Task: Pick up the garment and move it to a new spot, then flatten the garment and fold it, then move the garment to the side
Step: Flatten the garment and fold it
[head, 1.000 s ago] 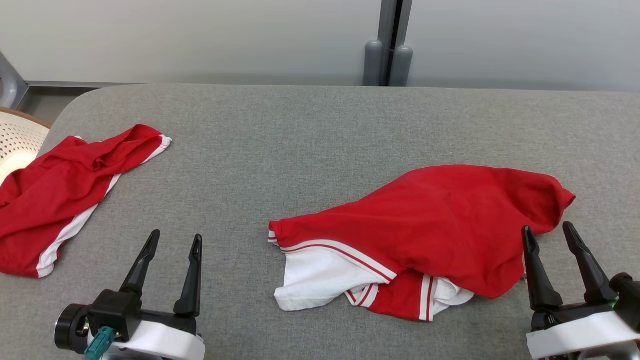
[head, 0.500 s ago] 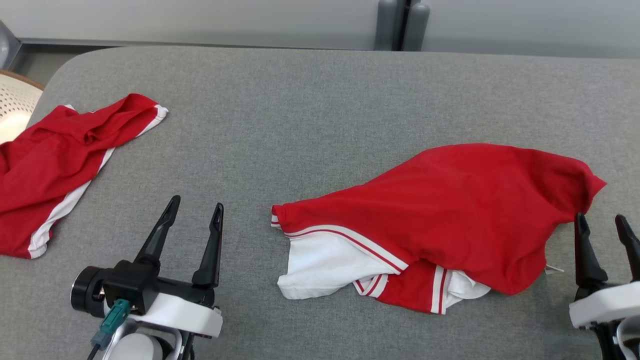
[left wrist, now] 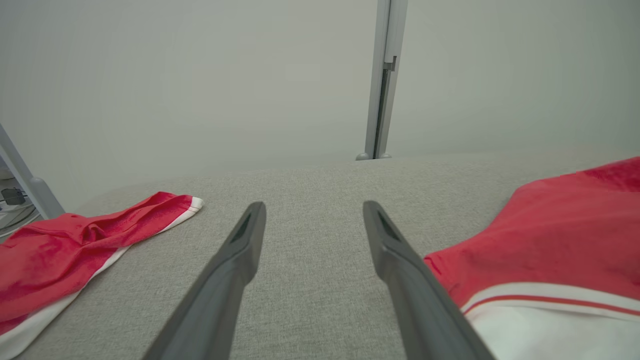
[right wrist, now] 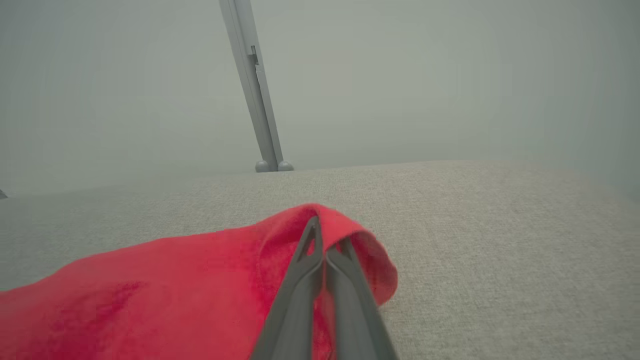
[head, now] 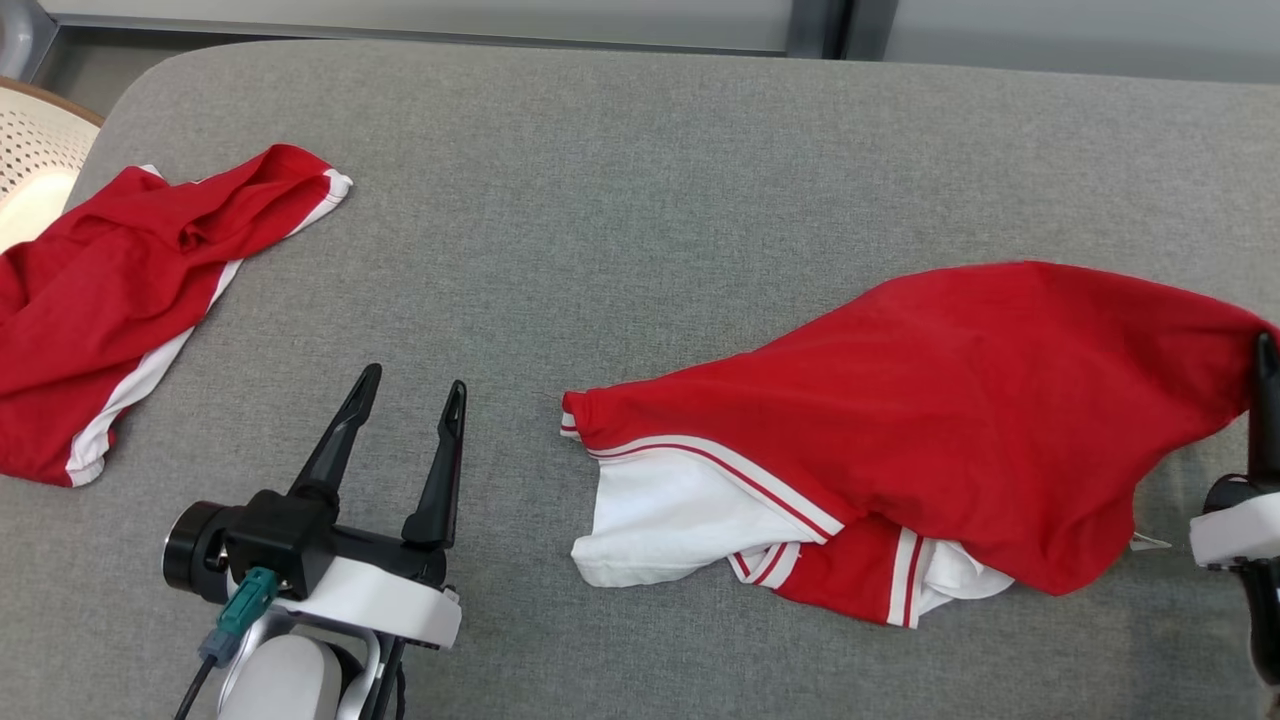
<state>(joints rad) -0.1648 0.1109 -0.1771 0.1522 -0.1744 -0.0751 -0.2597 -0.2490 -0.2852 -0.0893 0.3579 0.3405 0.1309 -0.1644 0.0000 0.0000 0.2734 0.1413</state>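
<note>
garment [head: 930, 420]: red with white striped trim, crumpled on the right half of the grey surface [head: 620, 200]
right claw [right wrist: 327, 242]: fingers pressed together, clamped on a fold at the garment's far right corner
left claw [head: 415, 378]: fingers apart, holding nothing, near edge, just left of the garment's white hem, not touching
around: second red cloth [head: 120, 300] at the far left, well apart; pale perforated basket [head: 35, 150] beyond it

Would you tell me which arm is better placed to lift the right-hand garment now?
Right: the right gripper is shut on the garment; the left gripper is open, apart from it.
</note>
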